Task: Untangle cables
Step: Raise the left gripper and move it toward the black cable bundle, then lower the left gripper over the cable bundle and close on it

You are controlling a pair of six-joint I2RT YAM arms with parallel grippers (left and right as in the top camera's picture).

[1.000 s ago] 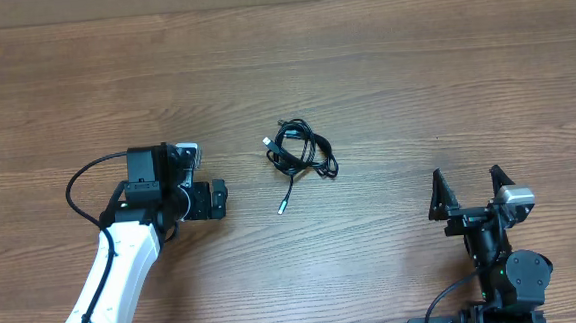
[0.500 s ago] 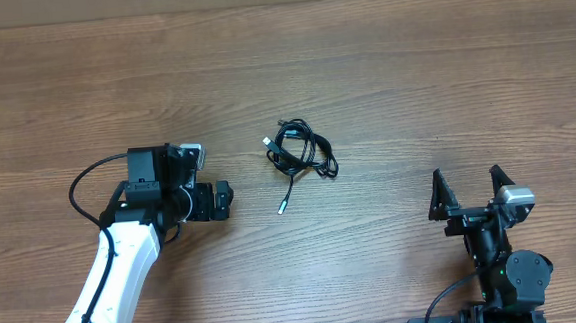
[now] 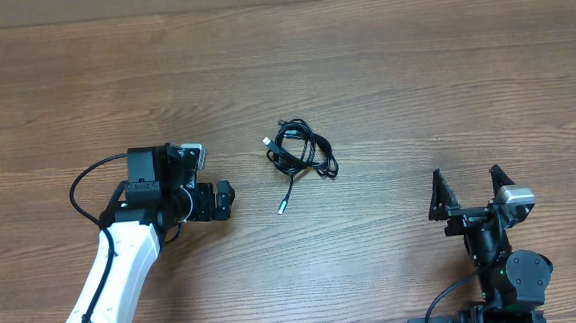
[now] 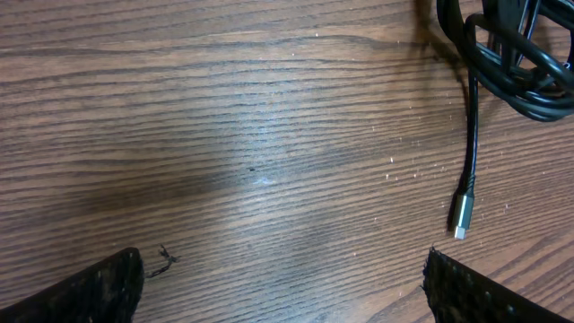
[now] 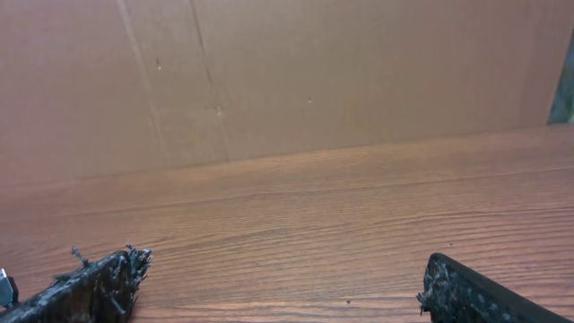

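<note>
Left end effector (image 3: pixel 227 199) edged toward cables (image 3: pixel 302 151); jaws wide.

My left hand (image 3: pixel 222 199) edges in
I have moved it slightly above the surface (image 3: pixel 413 74) toward the cables (image 3: pixel 302 151), narrowing the gap.

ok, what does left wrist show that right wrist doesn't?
Left wrist only: the tangled thin black cables at top right, one silver plug tip trailing out below. Right wrist only: a brown cardboard wall at the back. Shared: the brown wood-grain table, and each view's own gripper open and empty: left gripper, right gripper.
</note>
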